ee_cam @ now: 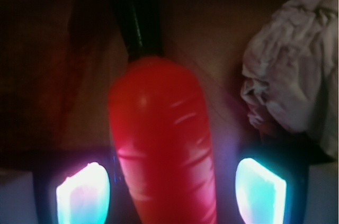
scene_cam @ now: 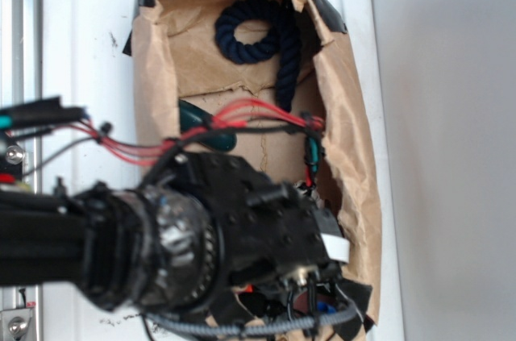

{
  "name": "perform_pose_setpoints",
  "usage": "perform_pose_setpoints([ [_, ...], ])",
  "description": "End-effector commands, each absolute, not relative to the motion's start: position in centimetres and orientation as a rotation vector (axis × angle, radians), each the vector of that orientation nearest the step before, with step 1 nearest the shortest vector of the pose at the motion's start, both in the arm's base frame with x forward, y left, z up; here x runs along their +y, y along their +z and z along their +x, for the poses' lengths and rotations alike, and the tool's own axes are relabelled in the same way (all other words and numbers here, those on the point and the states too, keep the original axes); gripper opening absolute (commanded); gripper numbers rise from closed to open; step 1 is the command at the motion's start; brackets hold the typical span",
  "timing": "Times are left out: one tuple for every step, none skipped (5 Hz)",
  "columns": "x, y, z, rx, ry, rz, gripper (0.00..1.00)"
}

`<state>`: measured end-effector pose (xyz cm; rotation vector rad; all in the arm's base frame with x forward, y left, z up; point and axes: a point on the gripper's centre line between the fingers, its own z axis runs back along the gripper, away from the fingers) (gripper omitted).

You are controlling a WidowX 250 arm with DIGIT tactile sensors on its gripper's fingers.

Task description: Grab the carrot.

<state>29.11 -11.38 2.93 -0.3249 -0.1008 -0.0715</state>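
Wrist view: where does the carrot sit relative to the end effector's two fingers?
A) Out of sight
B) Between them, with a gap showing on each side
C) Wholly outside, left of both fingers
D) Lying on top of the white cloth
B: the carrot runs down between the two glowing fingers, with a dark gap on each side; the white cloth lies apart at right.

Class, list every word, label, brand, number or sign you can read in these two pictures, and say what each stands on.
None can be read in either view.
The carrot bears only plain ridges, no print.
The fingers glow blank.
The white cloth, brown paper, dark rope and robot arm show no lettering; the arm is blurred, so small marks there could not be told.
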Motion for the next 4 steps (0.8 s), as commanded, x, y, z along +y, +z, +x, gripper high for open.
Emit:
perform_pose_setpoints([
  [-12.0,2.6,29.8,-0.131,-0.077,-0.306,0.0],
  [-11.6,2.5,29.6,-0.169,-0.087,-0.292,0.0],
  [-11.0,3.1,29.8,-0.182,-0.062,-0.296,0.0],
  [-9.2,5.7,29.9,-0.194,0.001,-0.324,0.0],
])
